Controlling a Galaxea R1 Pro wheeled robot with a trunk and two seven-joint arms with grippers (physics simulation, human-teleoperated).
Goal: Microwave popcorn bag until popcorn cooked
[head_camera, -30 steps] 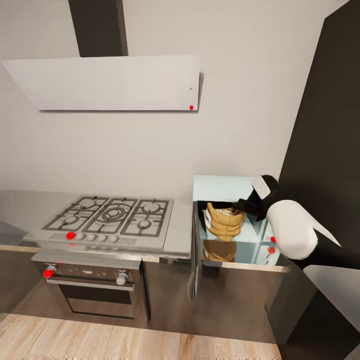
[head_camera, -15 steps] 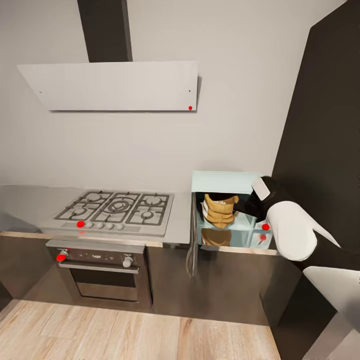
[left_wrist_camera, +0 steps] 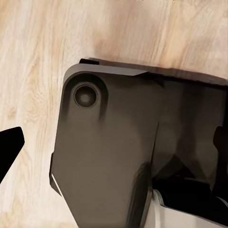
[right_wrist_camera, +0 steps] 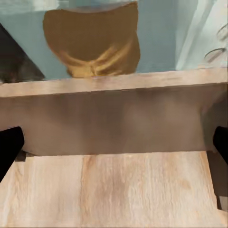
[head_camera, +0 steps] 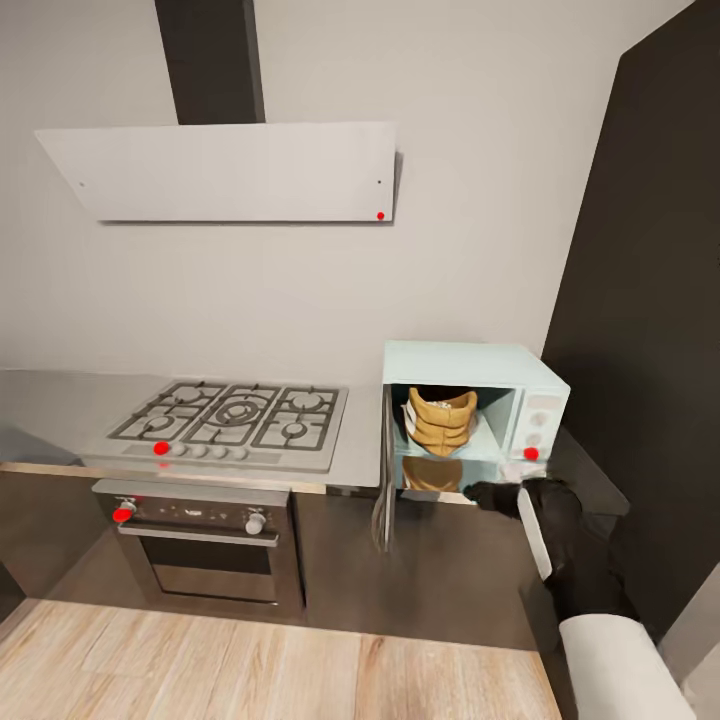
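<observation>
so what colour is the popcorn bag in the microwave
Tan-brown, crumpled paper; the popcorn bag inside the microwave shows best in the head view.

The popcorn bag [head_camera: 441, 422] was tan-brown inside the pale mint microwave [head_camera: 470, 365], whose white panel carried a red dot. The hob [head_camera: 229, 415] was steel grey with black grates, the hood [head_camera: 225, 172] flat white, and the floor [head_camera: 250, 670] pale streaked wood.
</observation>
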